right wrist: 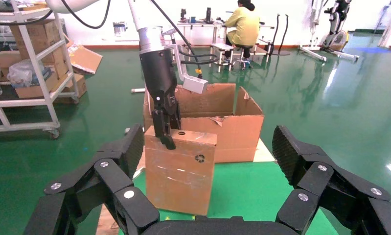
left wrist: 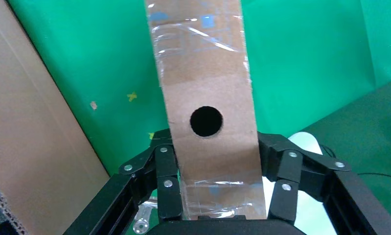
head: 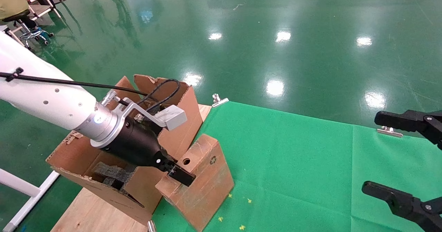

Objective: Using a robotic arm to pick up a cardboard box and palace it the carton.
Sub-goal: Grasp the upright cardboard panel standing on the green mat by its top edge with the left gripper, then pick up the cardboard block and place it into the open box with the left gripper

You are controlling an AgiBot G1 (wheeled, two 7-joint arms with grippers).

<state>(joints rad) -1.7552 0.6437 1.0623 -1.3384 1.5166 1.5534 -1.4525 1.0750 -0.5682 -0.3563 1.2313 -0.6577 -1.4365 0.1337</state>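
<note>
The cardboard box (head: 203, 187) is a small brown block with a round hole and a recycling mark. It stands slightly tilted on the green cloth, right beside the carton (head: 83, 156). My left gripper (head: 178, 173), on the white-and-silver arm, is closing on the box's top edge. In the left wrist view the box (left wrist: 208, 73) fills the space between the left gripper's (left wrist: 215, 161) fingers. The carton has torn flaps and black foam (head: 110, 175) inside. My right gripper (head: 383, 154) is open and empty at the far right. The right wrist view also shows the box (right wrist: 178, 176) and the carton (right wrist: 222, 132).
The green cloth (head: 293, 163) covers the table and is held by metal clips (head: 219, 100). The carton sits on a wooden board (head: 93, 213) at the table's left end. A white frame (head: 20, 190) stands at the left. A shelf trolley (right wrist: 27, 73) and a seated person (right wrist: 244, 24) are far behind.
</note>
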